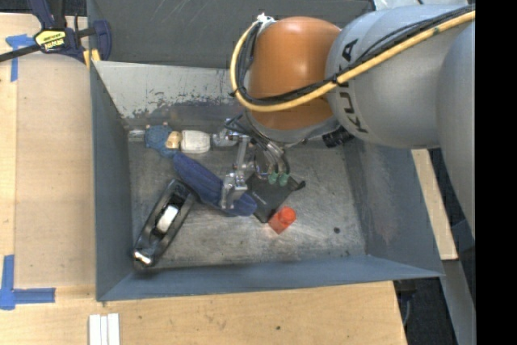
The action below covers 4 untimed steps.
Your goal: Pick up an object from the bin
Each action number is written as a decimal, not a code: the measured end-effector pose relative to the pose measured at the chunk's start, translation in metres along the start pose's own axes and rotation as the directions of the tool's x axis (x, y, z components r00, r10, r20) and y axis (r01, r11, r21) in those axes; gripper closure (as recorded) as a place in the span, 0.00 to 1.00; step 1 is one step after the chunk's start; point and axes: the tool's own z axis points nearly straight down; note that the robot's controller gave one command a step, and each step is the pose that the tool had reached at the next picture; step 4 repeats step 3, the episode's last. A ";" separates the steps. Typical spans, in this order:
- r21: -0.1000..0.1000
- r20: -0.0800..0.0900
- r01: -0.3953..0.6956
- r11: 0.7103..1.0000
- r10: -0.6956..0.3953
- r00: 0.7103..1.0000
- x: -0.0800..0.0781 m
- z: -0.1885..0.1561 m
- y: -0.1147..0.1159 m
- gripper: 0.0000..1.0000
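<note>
The gripper (235, 188) hangs low over the middle of the bin (113, 198), right at the lower right end of a dark blue soft strip (198, 175). Whether it is spread or pressed together cannot be told, nor whether it touches the strip. The strip lies flat on the floor, its long axis running from upper left to lower right. Just right of that end lies a flat black piece (275, 191), and below it, near but apart, a small red block (281, 219). To the lower left is a long black tool (161, 224) with a white part in its middle, pointing from the near left corner up toward the strip's upper end. By the far wall a white piece (194, 143) lies beside a small blue thing (157, 138). The bin's floor is grey, scuffed and speckled, with scraped paint on the far wall. An orange cover (291, 73) ringed by a yellow cable (275, 103) sits above the gripper. Dark ground lies beyond the bin.
</note>
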 end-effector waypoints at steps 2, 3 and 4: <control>-0.002 0.016 0.182 0.983 -0.182 0.983 -0.017 0.086 -0.020 1.00; 0.001 0.008 0.164 0.986 -0.164 0.986 -0.006 -0.035 -0.035 1.00; 0.001 0.008 0.164 0.986 -0.164 0.986 -0.006 -0.035 -0.035 1.00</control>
